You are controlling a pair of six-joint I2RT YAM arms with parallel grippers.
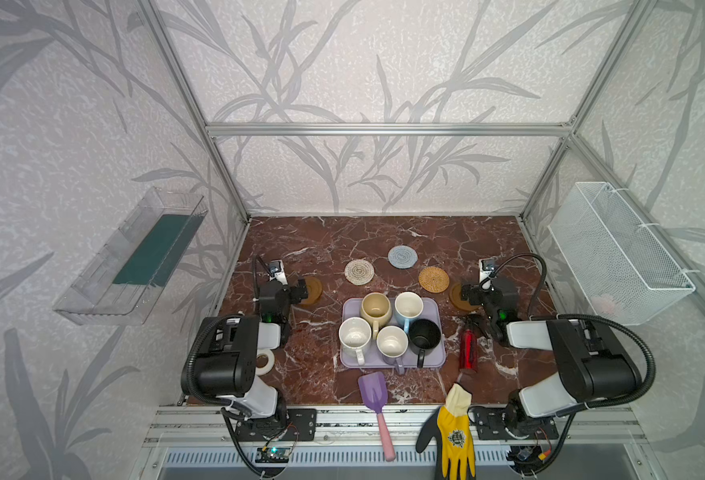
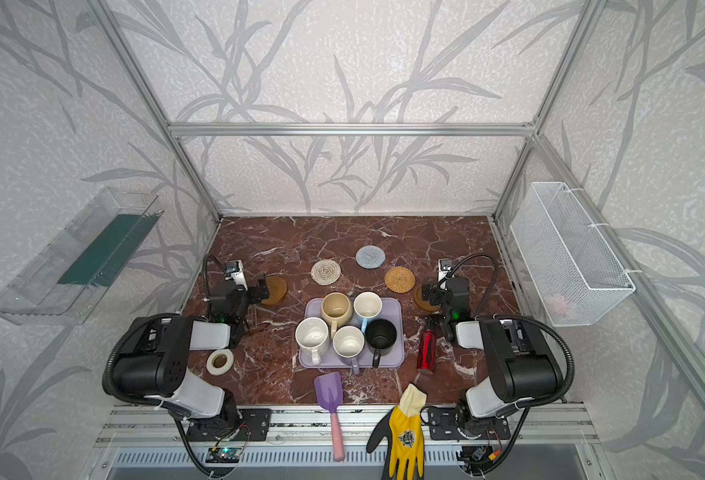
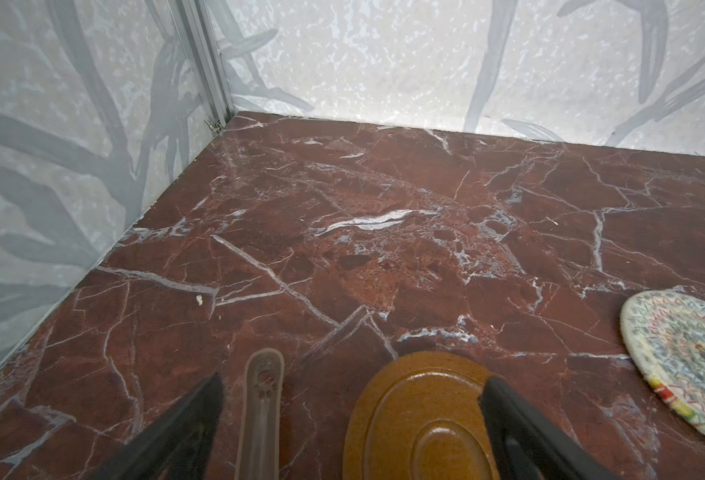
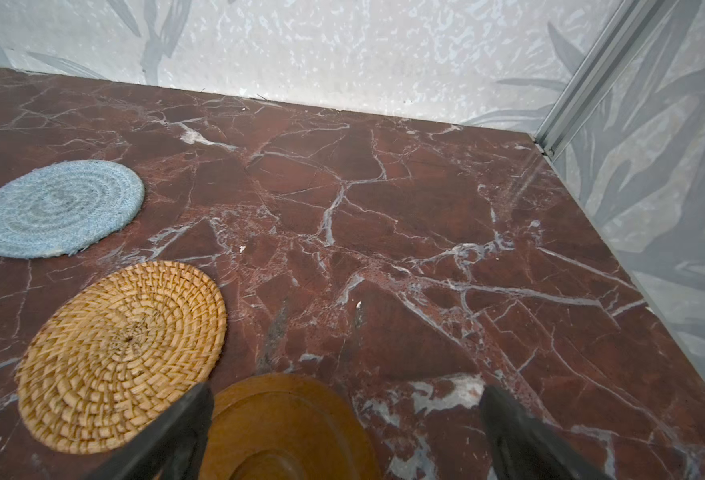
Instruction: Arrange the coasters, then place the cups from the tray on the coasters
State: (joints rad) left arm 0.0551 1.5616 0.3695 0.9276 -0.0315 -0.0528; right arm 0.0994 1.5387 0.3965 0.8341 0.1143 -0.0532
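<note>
Five coasters lie in an arc behind the tray (image 1: 436, 360): beige-white woven (image 1: 359, 272), grey-blue woven (image 1: 402, 257), rattan (image 1: 433, 279), and two amber-brown ones at the ends (image 1: 314, 289) (image 1: 455, 297). On the tray stand the cups: beige-yellow (image 1: 375, 309), light blue (image 1: 409, 306), speckled white (image 1: 355, 337), lavender (image 1: 392, 344) and black (image 1: 424, 335). My left gripper (image 3: 352, 386) hangs open over the left amber coaster (image 3: 417, 419). My right gripper (image 4: 346, 395) hangs open over the right amber coaster (image 4: 284, 432), beside the rattan one (image 4: 122, 353). Neither holds anything.
A red tool lies right of the tray. A purple scoop (image 1: 373, 392) and a yellow glove (image 1: 456, 432) lie at the front edge. A white tape roll (image 1: 265, 361) sits front left. A translucent handle (image 3: 261, 411) lies under the left gripper. Walls close in on both sides.
</note>
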